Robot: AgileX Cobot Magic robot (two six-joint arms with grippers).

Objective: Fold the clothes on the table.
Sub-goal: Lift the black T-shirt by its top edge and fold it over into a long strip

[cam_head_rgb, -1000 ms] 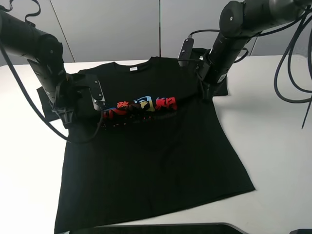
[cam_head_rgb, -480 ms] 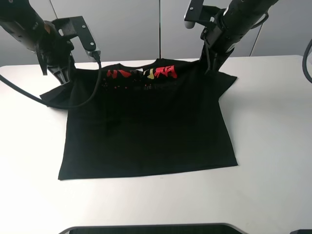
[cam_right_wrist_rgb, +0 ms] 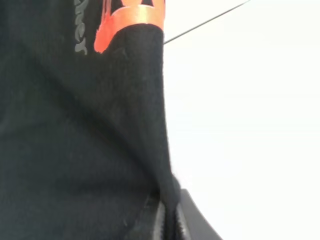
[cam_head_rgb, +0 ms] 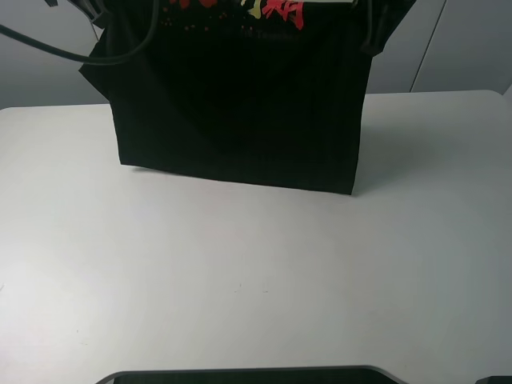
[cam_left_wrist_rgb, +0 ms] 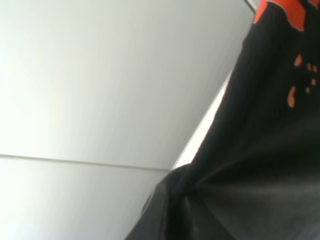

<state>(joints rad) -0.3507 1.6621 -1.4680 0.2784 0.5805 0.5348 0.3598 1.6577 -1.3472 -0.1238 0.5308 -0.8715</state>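
Shirt (cam_head_rgb: 240, 104), flat a moment ago, now hangs in the upper frame over the bench (cam_head_rgb: 240, 280). My left gripper (cam_left_wrist_rgb: 167, 212) and right gripper (cam_right_wrist_rgb: 169, 220) clamp it, ready for folding.

T-shirt (cam_head_rgb: 240, 104): black cloth, matt. In the right wrist view we see a fine, slightly fuzzy knit surface.
Chest print (cam_head_rgb: 276, 10): red and yellow. We read it as a flat layer, smoother than the cloth around it.
Table (cam_head_rgb: 240, 280): white and smooth, with a faint sheen. We cannot tell the material.
Wall panels (cam_head_rgb: 468, 48): grey, smooth, matt.
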